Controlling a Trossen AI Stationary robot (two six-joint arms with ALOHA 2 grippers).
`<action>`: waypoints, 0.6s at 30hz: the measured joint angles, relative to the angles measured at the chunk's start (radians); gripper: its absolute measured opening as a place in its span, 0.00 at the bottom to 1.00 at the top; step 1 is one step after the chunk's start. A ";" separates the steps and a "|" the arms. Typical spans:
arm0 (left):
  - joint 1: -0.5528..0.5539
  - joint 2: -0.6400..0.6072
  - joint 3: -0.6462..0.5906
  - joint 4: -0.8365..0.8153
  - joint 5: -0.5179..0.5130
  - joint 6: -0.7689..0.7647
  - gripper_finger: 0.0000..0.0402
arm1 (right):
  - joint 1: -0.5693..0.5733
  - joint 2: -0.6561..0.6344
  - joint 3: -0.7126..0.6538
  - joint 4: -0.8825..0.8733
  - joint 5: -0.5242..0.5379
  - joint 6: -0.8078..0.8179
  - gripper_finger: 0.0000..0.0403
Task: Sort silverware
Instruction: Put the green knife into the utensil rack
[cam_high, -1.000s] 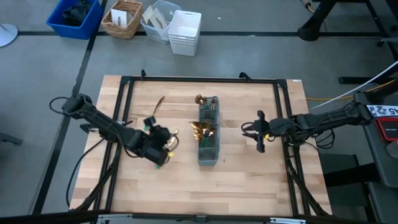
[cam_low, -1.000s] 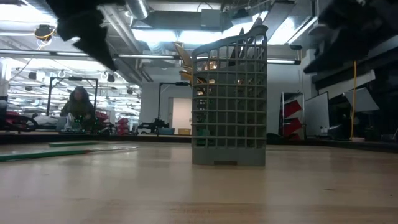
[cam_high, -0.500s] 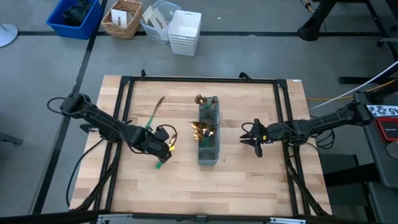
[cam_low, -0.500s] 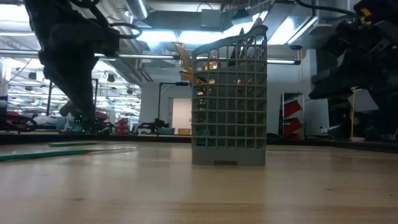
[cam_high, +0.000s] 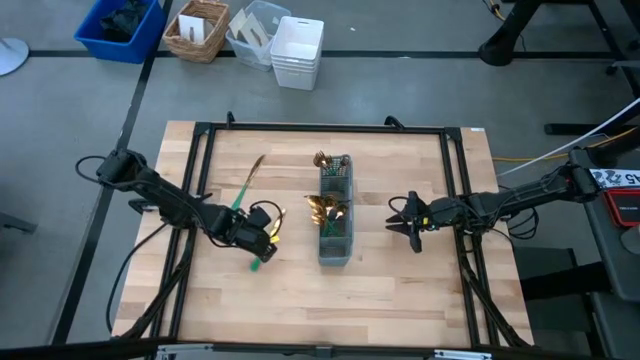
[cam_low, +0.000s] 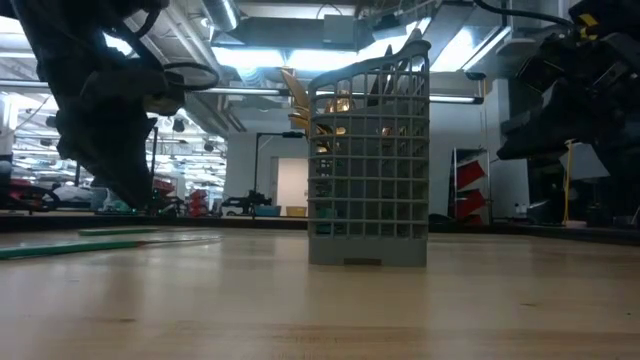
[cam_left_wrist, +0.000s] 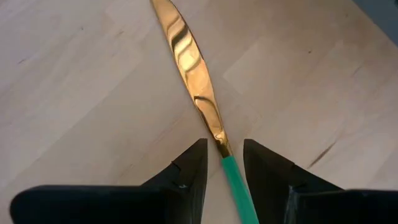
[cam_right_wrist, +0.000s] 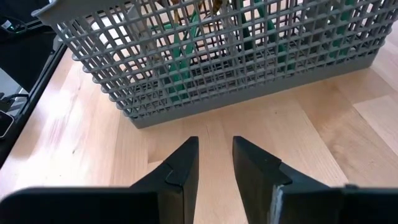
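Pick-up step: left hand (cam_left_wrist: 222, 163) open astride knife (cam_left_wrist: 198, 87) flat on surface (cam_high: 400, 300). Next: close, lift, carry to caddy (cam_high: 335, 215). Right hand (cam_right_wrist: 215, 163) open, empty.

Even overhead light; desk (cam_high: 400, 290) evenly lit, shadows soft. Glare seen on knife (cam_left_wrist: 189, 68) blade. Low-view foreground blurred, ceiling lights blown out.

Two gold-bladed knives with slim green handles lie loose on the pale wooden worktop (cam_high: 400, 290). One narrow grey mesh caddy (cam_high: 335, 240) stands there too, holding a cluster of gold-headed, green-handled silverware (cam_high: 327, 206) too crowded to count. Two dark robot arms reach in. Beyond the worktop sit four containers: one blue bin (cam_high: 120, 27), one wicker basket (cam_high: 197, 30), one clear tub (cam_high: 252, 30), one white bin stack (cam_high: 297, 51).
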 joint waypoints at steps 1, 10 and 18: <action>0.000 0.000 -0.006 0.011 0.000 0.000 0.24 | 0.000 0.000 0.000 0.000 0.000 0.000 0.25; 0.000 0.000 -0.060 0.132 0.001 0.010 0.24 | 0.000 0.000 0.000 0.008 0.000 0.000 0.25; -0.003 0.019 -0.067 0.145 0.005 0.003 0.24 | 0.000 0.000 0.000 0.008 0.000 0.000 0.25</action>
